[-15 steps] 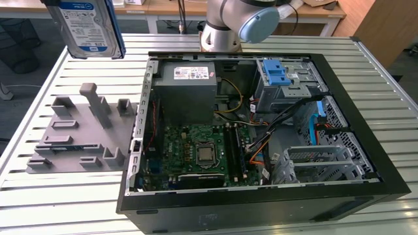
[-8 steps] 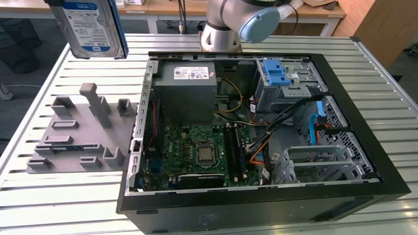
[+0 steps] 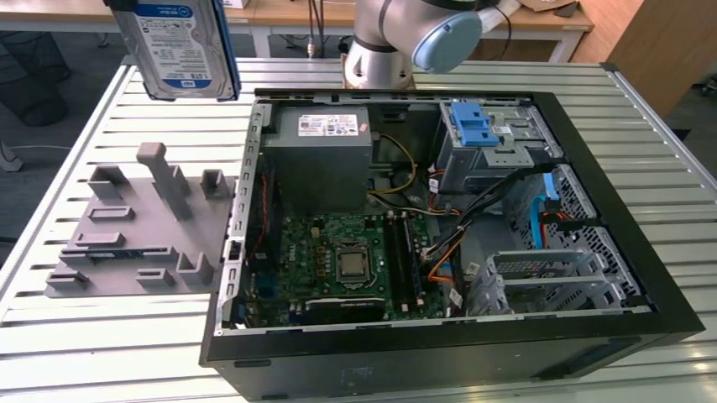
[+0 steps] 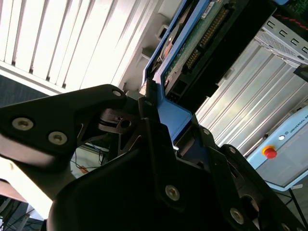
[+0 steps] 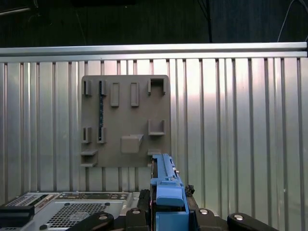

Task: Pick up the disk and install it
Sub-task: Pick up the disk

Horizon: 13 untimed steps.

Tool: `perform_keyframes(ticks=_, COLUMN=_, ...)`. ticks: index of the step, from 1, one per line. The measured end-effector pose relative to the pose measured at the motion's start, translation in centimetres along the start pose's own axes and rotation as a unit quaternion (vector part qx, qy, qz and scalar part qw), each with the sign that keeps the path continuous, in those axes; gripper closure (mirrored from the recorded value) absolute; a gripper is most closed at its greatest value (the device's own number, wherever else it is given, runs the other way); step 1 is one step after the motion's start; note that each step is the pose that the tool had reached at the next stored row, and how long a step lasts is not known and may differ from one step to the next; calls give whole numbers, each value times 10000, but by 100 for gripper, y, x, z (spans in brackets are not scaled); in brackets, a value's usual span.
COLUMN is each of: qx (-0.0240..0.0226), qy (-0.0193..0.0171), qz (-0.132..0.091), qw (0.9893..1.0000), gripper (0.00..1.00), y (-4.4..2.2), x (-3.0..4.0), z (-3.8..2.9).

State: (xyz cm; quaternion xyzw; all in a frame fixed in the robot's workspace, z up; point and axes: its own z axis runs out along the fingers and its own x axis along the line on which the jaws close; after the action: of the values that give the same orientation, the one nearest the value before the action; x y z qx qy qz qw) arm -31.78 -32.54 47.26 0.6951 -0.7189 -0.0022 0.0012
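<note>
High over the grey slotted holder (image 3: 117, 233) — disk (image 3: 180, 38), flat silver slab, blue plastic bracket — pinched between black fingers (image 4: 150, 126).

There's the arm (image 3: 375, 42) at twelve o'clock in the exterior view: a smooth silver-grey tube, and at its three o'clock a rounded blue-grey joint cap (image 3: 446, 40). Over to the second wrist view, and the gripper (image 4: 166, 113) is all matte black, angular plates and linkages dotted with round silver screw heads (image 4: 172, 192). The first wrist view catches black gripper links (image 5: 96, 221), each carrying a bright screw too.
</note>
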Motion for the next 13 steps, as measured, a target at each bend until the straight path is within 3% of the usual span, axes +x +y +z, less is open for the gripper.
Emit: perform_keyframes(ticks=13, qx=0, qy=0, qz=0, qw=10000, gripper=64, y=-47, x=-2, z=0)
